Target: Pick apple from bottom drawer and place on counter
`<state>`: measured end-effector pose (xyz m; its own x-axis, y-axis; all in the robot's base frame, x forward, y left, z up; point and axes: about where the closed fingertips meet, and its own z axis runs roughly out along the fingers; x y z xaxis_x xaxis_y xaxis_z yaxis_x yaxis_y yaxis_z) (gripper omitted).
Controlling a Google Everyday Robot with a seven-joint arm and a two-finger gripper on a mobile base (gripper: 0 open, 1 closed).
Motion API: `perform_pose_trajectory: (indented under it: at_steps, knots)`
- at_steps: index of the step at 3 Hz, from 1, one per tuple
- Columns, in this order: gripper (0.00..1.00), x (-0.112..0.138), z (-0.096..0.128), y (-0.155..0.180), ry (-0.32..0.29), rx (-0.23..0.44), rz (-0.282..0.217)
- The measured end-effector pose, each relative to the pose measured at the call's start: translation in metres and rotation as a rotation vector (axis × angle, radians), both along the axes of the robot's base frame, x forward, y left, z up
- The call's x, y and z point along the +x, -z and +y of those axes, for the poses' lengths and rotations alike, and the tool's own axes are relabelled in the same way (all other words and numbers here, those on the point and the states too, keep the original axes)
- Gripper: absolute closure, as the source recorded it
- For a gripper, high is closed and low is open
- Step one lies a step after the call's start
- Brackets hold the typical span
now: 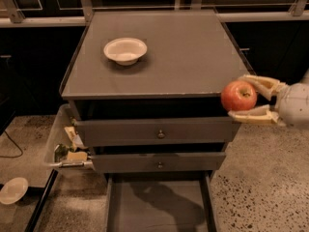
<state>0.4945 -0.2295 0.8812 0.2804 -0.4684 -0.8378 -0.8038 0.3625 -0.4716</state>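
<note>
On the left of the surface sits a white bowl (125, 50); below, the bottom drawer (157, 208) stands pulled out with no apple on its floor; so the pick looks done. The counter (193, 57) has nothing placed on its right half; the set-down is left. The apple (237, 94) hangs in the air at the front right corner, about level with the rim, not resting on it; it is held between the two fingers of the pincer (240, 97), which reaches in from the right. The apple is near round, with no real long axis; which way its stem points I cannot tell.
</note>
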Motion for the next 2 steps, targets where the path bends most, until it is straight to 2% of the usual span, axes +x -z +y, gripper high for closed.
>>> perform_pose_trajectory:
  at_steps: [1, 2]
  knots:
    - [1.0, 0.031, 0.034, -0.037, -0.067, -0.074, -0.024]
    - [1.0, 0.075, 0.063, -0.054, -0.104, -0.082, -0.006]
